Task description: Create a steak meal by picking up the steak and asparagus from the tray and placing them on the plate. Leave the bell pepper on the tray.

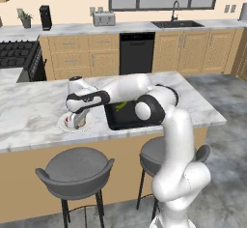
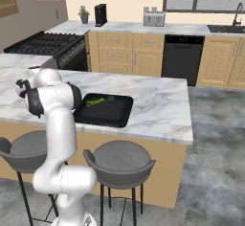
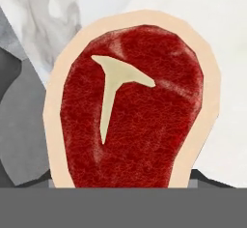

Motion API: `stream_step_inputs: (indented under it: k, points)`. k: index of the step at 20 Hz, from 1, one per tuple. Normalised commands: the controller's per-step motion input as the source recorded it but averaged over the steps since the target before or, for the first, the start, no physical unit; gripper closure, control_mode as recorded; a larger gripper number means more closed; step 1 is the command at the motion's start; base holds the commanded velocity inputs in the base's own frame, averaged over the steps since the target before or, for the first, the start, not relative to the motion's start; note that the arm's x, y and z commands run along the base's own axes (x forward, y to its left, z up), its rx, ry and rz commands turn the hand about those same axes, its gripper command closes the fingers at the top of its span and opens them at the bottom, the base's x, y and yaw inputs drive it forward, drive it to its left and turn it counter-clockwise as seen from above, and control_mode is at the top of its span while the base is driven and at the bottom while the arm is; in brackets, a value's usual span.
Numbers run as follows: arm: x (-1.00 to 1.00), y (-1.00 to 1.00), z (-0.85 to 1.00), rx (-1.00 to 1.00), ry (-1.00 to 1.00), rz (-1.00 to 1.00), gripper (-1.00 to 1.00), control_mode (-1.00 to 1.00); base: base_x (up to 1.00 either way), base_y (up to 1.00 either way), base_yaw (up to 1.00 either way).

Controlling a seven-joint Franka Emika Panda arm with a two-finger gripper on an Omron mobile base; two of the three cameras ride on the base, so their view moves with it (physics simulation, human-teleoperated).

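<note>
The steak [image 3: 130,111], red with a pale fat rim and a T-shaped bone mark, sits close under the hand camera. My gripper [image 1: 75,121] is shut on its near end, and dark fingertips [image 3: 201,176] peek out beside it. The hand hangs low over the white plate [image 1: 62,122], whose white surface [image 3: 226,101] lies behind the steak. To the right of the plate is the black tray [image 1: 113,121]. On it lie the bright green asparagus [image 2: 94,102] and the dark bell pepper [image 2: 111,98]. The asparagus [image 1: 120,106] also shows past my forearm.
The plate and tray lie near the front edge of a marble island counter [image 1: 34,111]. Two grey bar stools [image 1: 75,166] stand below that edge. A stove [image 2: 45,43] and back counter with a sink [image 1: 176,24] are far behind.
</note>
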Motion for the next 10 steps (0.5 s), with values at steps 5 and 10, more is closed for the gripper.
stream_step_inputs:
  k: [5, 10]
  points:
    - [0.42, 0.23, -0.29, -0.01, 0.03, 0.0, 1.0, -1.0, 0.0, 0.0, 0.0]
    - [0.45, 0.0, -0.24, 0.0, 0.01, 0.0, 1.0, -1.0, 0.0, 0.0, 0.0]
